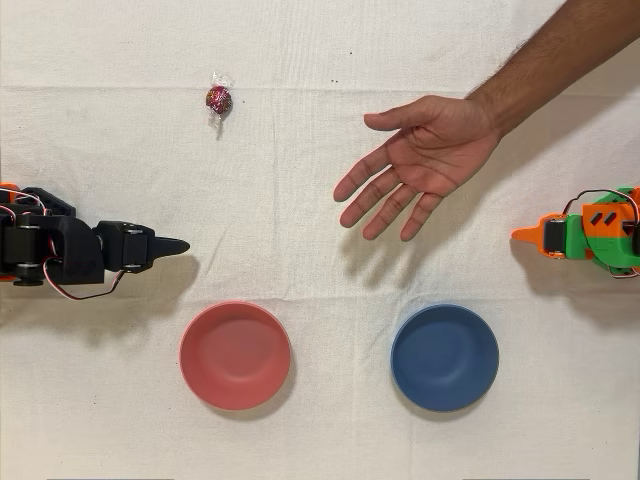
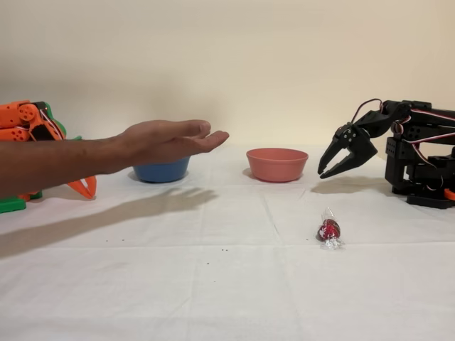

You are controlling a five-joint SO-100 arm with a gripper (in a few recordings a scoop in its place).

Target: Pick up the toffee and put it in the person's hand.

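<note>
Overhead view — toffee (image 1: pixel 219 99) well apart from empty jaws

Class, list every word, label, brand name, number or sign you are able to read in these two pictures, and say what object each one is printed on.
None: no readable text stands anywhere.
The toffee wrapper is clear, with no legible print.
The red bowl and blue bowl are plain.
The black arm and its pincer carry no legible marking.
The white cloth is unmarked.
</note>
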